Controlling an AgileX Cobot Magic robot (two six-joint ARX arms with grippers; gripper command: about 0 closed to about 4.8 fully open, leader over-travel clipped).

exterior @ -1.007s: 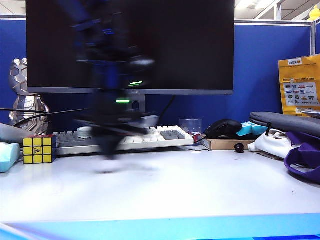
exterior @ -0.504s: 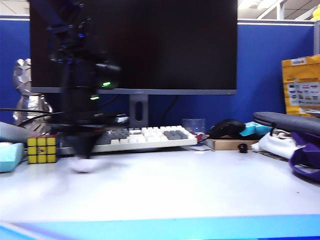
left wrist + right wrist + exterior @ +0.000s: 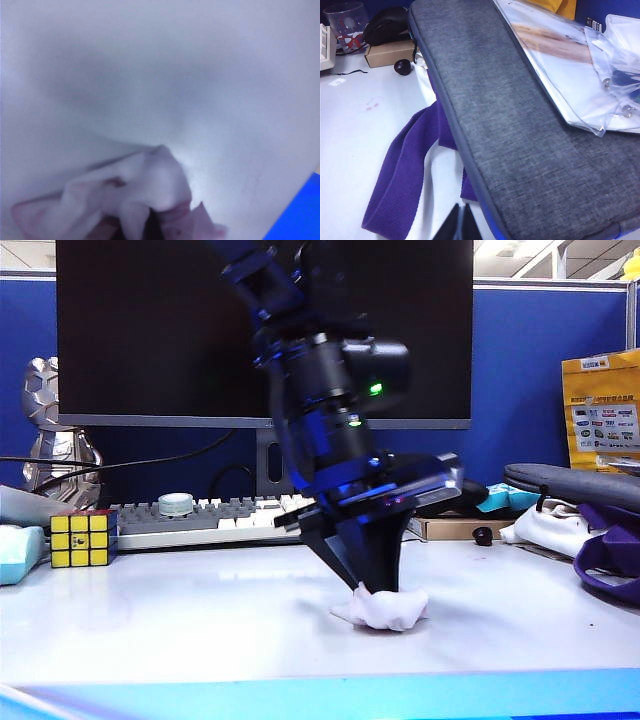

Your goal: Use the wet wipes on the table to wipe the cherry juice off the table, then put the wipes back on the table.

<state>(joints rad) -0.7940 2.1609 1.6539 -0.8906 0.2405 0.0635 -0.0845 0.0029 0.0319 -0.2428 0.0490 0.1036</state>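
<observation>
In the exterior view the left arm reached down in front of the dark monitor (image 3: 265, 330), its left claw (image 3: 368, 575) pointing at the white table (image 3: 180, 625) and pinching the top of the wet wipes (image 3: 385, 607), a crumpled white wad that rested on the table surface near the middle, a little toward the right. Behind the arm lay a white and grey keyboard (image 3: 200, 520), with a colour cube (image 3: 80, 539) standing just off its left end and a small black ball (image 3: 479, 535) beside a flat cardboard box (image 3: 455, 528) farther right. A purple-strapped white bundle (image 3: 600, 550) sat at the right edge. The cherry juice could not be made out in this view. In the left wrist view the wet wipes (image 3: 125, 200) filled the near part of the picture, wrinkled and tinted pink, bunched around the dark tips of the left claw (image 3: 150, 225), which were pressed together on the tissue; bare table (image 3: 175, 75) spread beyond. In the right wrist view the right claw (image 3: 460, 225) hung with its tips pressed together and holding nothing, above a purple strap (image 3: 405, 165) and beside a grey fabric case (image 3: 510, 125). Faint reddish marks of cherry juice (image 3: 371, 105) showed on the table (image 3: 350, 150), well apart from that claw and near the black ball (image 3: 402, 66).
</observation>
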